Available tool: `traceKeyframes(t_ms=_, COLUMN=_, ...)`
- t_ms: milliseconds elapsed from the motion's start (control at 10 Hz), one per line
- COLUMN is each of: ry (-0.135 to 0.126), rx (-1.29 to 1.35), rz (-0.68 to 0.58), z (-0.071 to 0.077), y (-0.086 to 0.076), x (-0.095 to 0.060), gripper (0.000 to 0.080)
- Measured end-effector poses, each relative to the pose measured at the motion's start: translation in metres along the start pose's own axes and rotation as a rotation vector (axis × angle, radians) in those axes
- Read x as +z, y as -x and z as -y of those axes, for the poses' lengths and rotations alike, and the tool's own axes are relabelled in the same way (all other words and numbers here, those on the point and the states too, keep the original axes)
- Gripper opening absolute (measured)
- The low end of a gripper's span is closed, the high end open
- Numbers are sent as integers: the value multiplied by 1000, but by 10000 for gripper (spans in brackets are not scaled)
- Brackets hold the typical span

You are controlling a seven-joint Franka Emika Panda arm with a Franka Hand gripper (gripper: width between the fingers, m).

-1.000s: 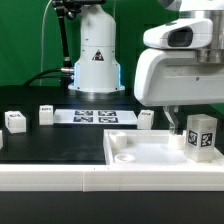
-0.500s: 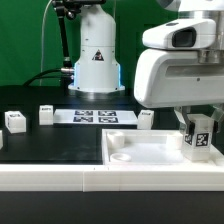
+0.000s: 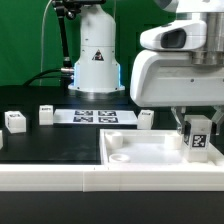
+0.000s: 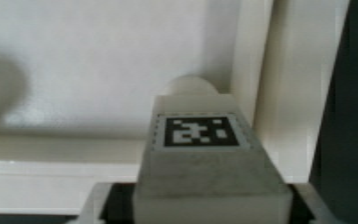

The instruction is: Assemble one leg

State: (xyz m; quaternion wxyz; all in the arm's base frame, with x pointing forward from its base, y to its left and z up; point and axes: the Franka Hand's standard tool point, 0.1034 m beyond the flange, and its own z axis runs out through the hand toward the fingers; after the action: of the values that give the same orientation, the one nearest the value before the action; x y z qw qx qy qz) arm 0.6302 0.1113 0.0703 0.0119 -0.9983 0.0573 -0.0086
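The leg [image 3: 198, 136] is a small white block with black-and-white tags, held upright over the right part of the large white panel [image 3: 135, 156]. My gripper [image 3: 197, 128] is shut on it; the fingers [image 3: 186, 126] clamp its sides. In the wrist view the leg [image 4: 201, 150] fills the middle, its tagged face up, its tip by a rounded knob near the panel's raised rim [image 4: 279, 90]. Whether the leg touches the panel I cannot tell. Other loose legs [image 3: 15, 121] [image 3: 46, 114] [image 3: 146, 117] sit on the black table.
The marker board [image 3: 92, 116] lies flat at mid-table before the white robot base [image 3: 97, 62]. The panel has a round recess [image 3: 120, 153] near its left corner. A white table edge [image 3: 60, 178] runs along the front.
The gripper with the leg has hardly moved from a second ago; the leg still sits at about the same height over the panel's right part.
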Motion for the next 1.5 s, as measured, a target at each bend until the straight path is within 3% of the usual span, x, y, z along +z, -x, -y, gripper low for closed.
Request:
traceKeyframes(t_ms=900, ry=-12, rx=900, rz=-1, z=3, y=2, x=1, gripper=290)
traceKeyframes(t_ms=1500, ry=-16, rx=1177, rz=16, z=2, y=2, x=1, gripper=290)
